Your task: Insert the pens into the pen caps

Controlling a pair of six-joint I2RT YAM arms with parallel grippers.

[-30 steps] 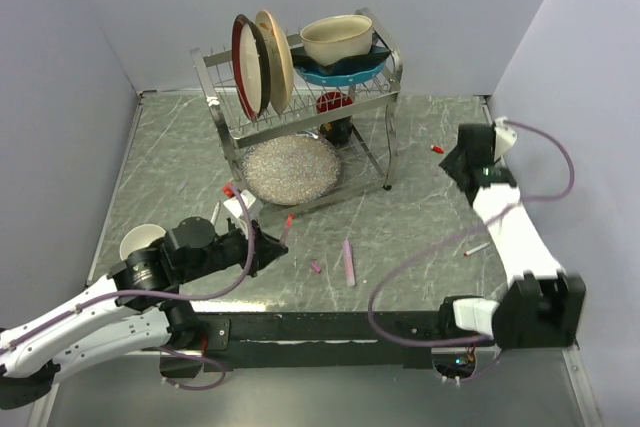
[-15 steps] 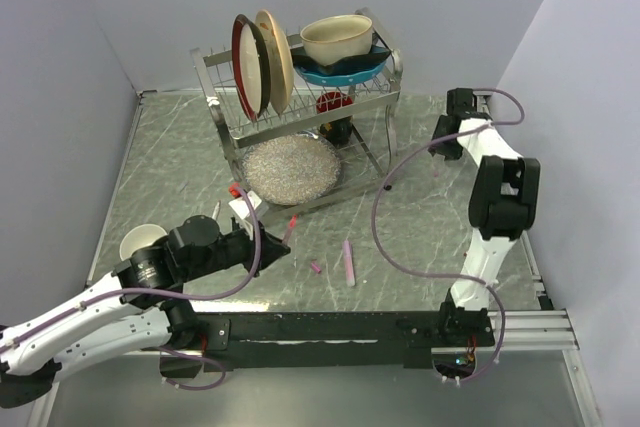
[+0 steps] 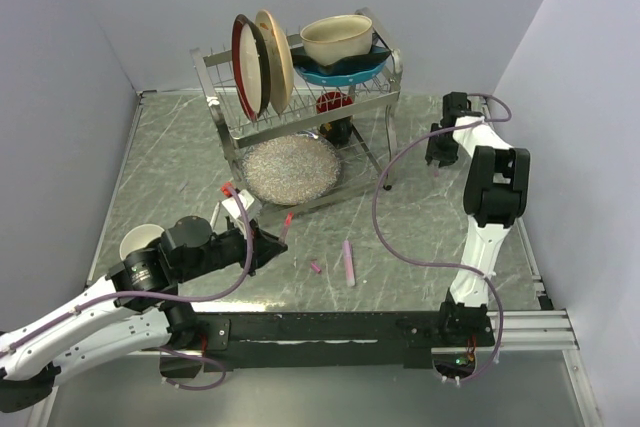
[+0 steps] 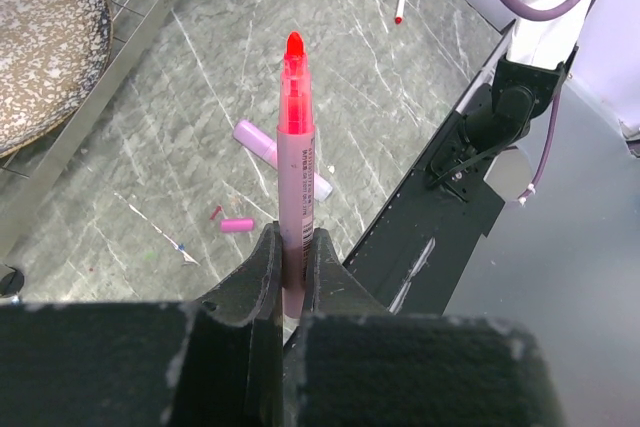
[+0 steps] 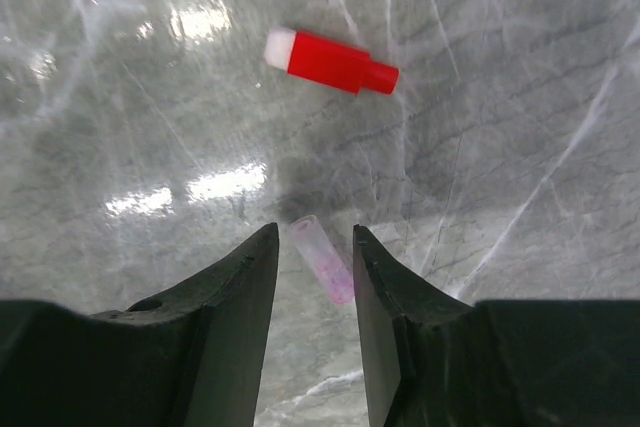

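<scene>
My left gripper [image 4: 293, 237] is shut on a salmon pink pen [image 4: 297, 172], whose bare red tip points away from me, held above the table; in the top view the gripper [image 3: 277, 241] is left of centre. A lilac pen [image 4: 272, 152] and a small pink cap [image 4: 237, 224] lie on the table below it. A whitish pen with a red tip [image 4: 400, 4] lies farther off. My right gripper [image 5: 315, 247] is open, its fingers either side of a translucent pink cap [image 5: 325, 262] lying on the table. A red cap with a white end [image 5: 330, 62] lies just beyond. The right gripper [image 3: 437, 159] is at the far right.
A metal dish rack [image 3: 385, 162] with plates, bowls and a speckled plate [image 3: 290, 169] stands at the back centre. A white cup [image 3: 140, 240] sits beside the left arm. The walls are close on the right. A purple cable [image 3: 400, 237] loops over the table.
The right arm has come down and turned, its gripper now low over the translucent pink cap. The left gripper has barely moved.
</scene>
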